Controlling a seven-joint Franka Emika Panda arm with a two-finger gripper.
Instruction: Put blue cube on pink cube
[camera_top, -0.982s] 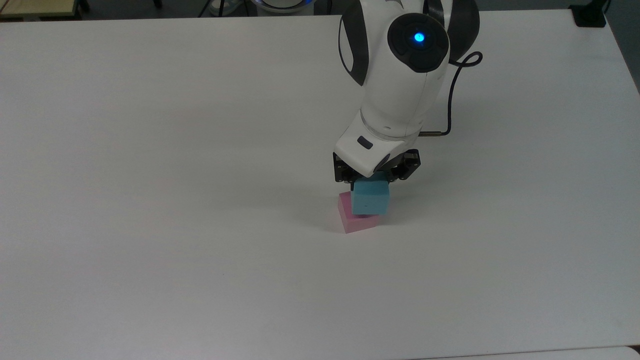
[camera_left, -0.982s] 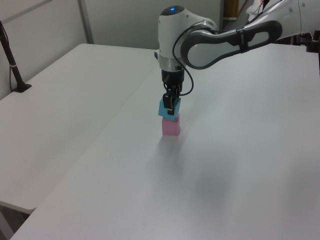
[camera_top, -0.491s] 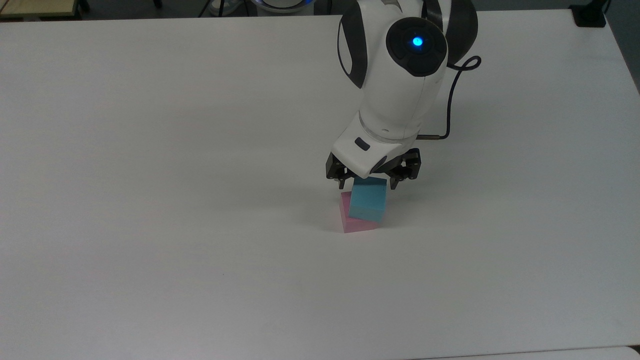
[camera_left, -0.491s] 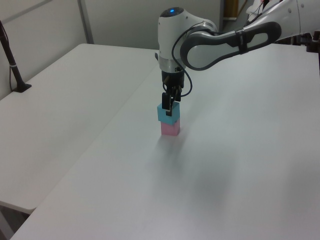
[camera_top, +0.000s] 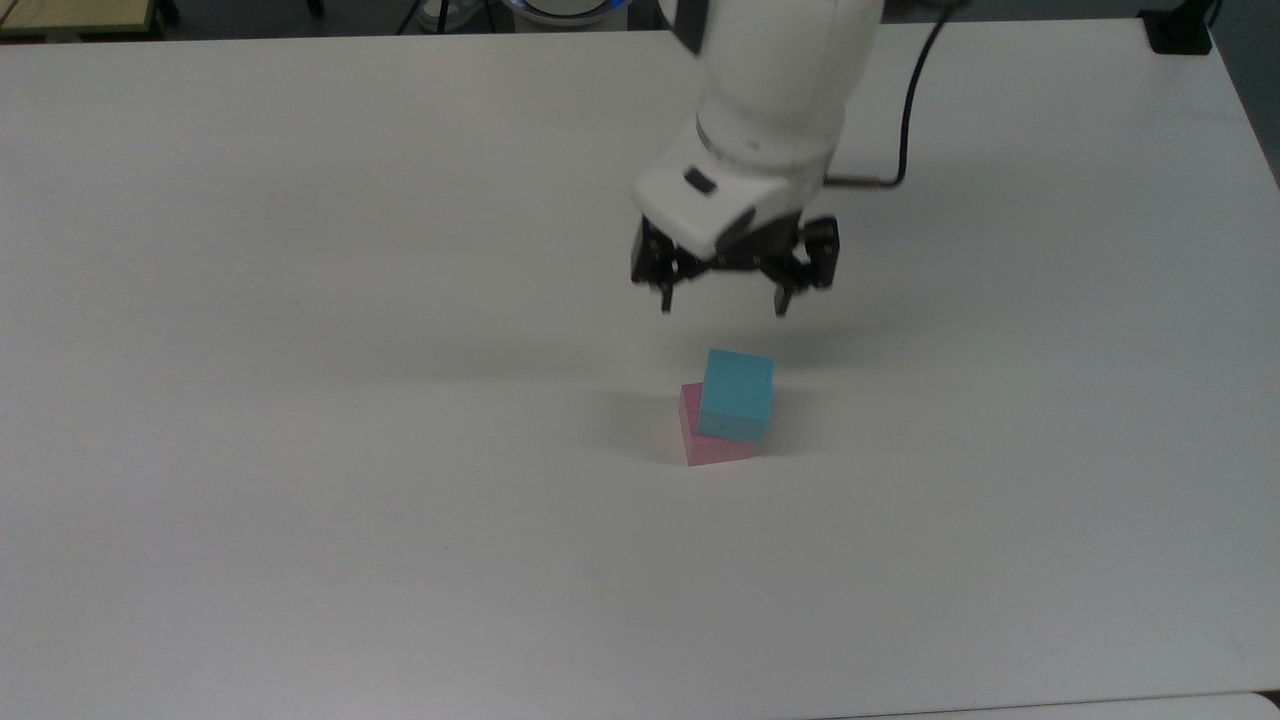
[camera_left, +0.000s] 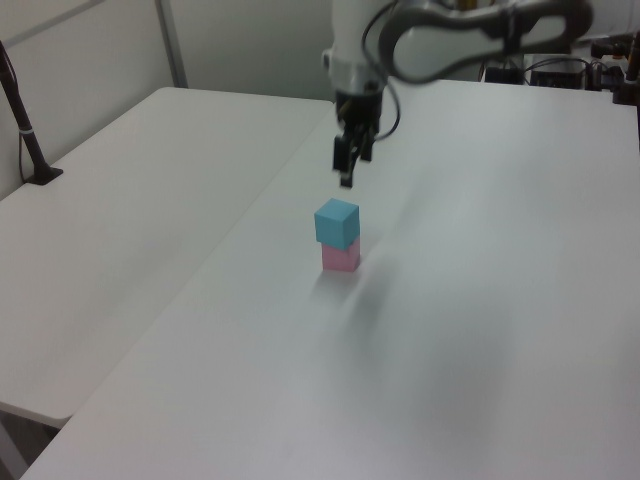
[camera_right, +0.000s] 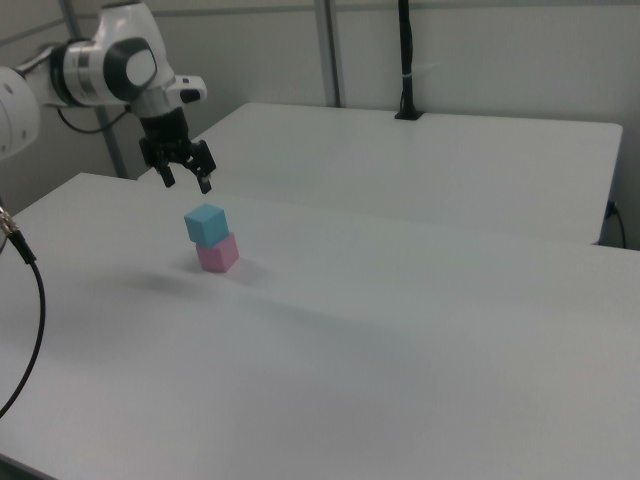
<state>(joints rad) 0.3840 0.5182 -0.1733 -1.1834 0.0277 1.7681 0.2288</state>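
The light blue cube (camera_top: 737, 395) (camera_left: 336, 221) (camera_right: 205, 223) rests on top of the pink cube (camera_top: 712, 444) (camera_left: 341, 258) (camera_right: 218, 254), turned a little against it, near the middle of the white table (camera_top: 300, 400). My gripper (camera_top: 723, 303) (camera_left: 345, 178) (camera_right: 187, 182) hangs open in the air above the stack, well apart from the blue cube, with nothing between its fingers.
A black post (camera_left: 22, 120) stands on the adjoining table at the left view's left; the same post (camera_right: 405, 60) rises at the back in the right view. A black cable (camera_top: 905, 90) loops off the arm. A seam runs between the two tables.
The gripper opened and let go of the blue cube, which settled flat onto the pink cube. The gripper then rose and drew back from the stack.
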